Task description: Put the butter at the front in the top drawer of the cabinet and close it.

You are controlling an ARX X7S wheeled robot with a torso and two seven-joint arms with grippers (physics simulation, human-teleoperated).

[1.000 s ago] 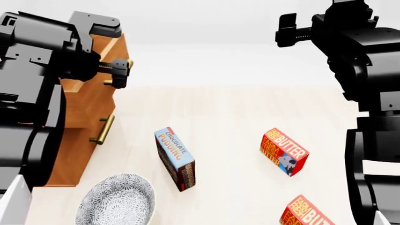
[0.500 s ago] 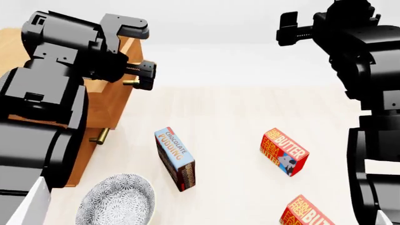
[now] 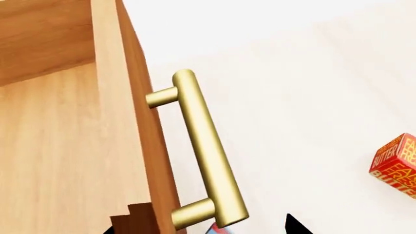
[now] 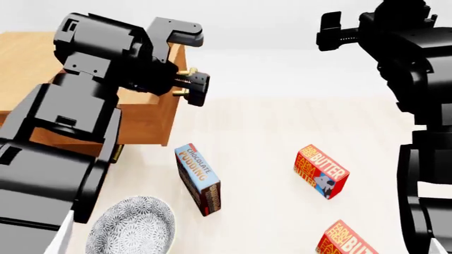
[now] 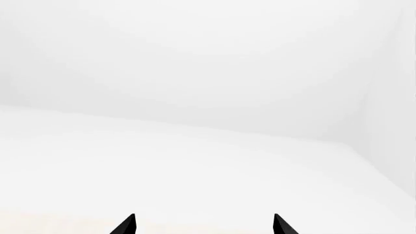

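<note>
The left tool (image 4: 189, 84) is at the brass handle (image 3: 206, 151) of the top drawer (image 4: 145, 114). Its fingers sit on either side of the bar, but I cannot tell if they squeeze it or just sit around it. The drawer sticks out from the cabinet (image 4: 28, 58) on the left, and the left wrist view looks down into its bare wooden inside (so there is room for a box). I think the arm is there to pull the drawer open, since the butter cannot go in until it is.

The right tool (image 4: 328, 33) hangs high on the far right, holding nothing, its two tips spread apart in the right wrist view. It seems to be waiting out of the way.

On the desk (image 4: 268, 121), the butter (image 4: 321, 171) lies to the right, well apart from the drawer. A second butter box (image 4: 347, 241) lies nearer, at the edge of the picture. A chocolate pudding box (image 4: 198, 179) lies in the middle, and a patterned bowl (image 4: 133, 226) sits near left.
</note>
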